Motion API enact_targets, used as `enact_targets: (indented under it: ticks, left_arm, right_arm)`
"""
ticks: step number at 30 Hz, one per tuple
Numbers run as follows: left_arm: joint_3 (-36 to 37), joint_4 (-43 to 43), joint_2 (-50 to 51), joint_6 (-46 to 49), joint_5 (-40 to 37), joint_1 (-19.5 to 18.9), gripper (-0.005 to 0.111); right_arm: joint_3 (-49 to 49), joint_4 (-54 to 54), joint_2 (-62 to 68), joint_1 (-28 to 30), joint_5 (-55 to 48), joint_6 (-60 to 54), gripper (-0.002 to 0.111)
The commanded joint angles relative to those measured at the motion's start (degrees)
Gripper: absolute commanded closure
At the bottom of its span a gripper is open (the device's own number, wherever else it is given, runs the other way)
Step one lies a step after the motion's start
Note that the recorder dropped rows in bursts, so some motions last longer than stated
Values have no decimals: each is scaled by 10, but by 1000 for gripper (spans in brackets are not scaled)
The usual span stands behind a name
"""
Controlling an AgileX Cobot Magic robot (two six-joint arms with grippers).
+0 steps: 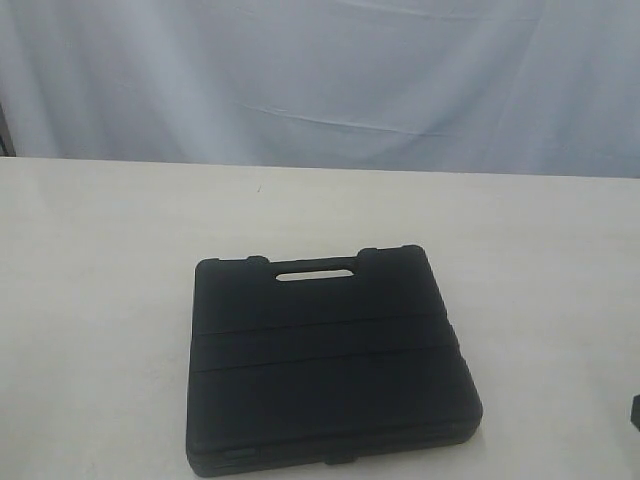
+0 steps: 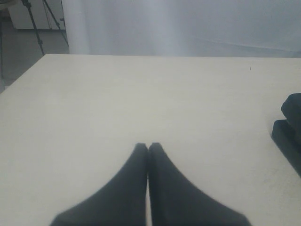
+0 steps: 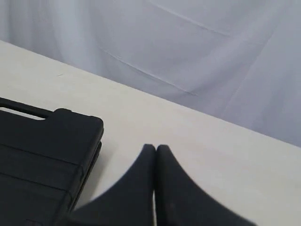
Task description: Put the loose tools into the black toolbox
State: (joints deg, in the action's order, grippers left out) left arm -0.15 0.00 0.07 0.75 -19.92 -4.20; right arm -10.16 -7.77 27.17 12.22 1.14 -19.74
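At the near end, left gripper (image 2: 148, 145): jaws pressed together on nothing, poised above bare table. I read this as a waiting pose, since the arm is holding still.
Right gripper (image 3: 155, 147): also closed and empty, hanging just beside one corner of the case, on the side from which I would expect it to work.
Black toolbox (image 1: 325, 370): lies flat and closed near the front of the table, both halves together, handle slot (image 1: 313, 273) on the far side. It sits between the two arms, probably so that either can reach it.
Loose tools: none shows in any of my three views. I cannot tell whether they are inside the case or out of frame.
Table (image 1: 100, 300): pale and bare around the case.
White cloth (image 1: 320, 80): hangs behind the far edge, a plain backdrop.
Next step, as I judge it: the case stays shut, as the job looks done.
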Motion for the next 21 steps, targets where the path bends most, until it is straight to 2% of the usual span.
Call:
enact_targets:
  ticks: [1,6,17,21]
  left_arm:
    - [1,0,-1,-3,3,3,107]
    - [1,0,-1,-3,3,3,107]
    - [1,0,-1,-3,3,3,107]
    - [1,0,-1,-3,3,3,107]
  right_arm:
    - [44,71,-47,25,20,90,109]
    - [102,83,-122,71,19,123,109]
    - [102,83,-176,72,-62,113,109]
    - [102,83,-176,72,-130,108,109]
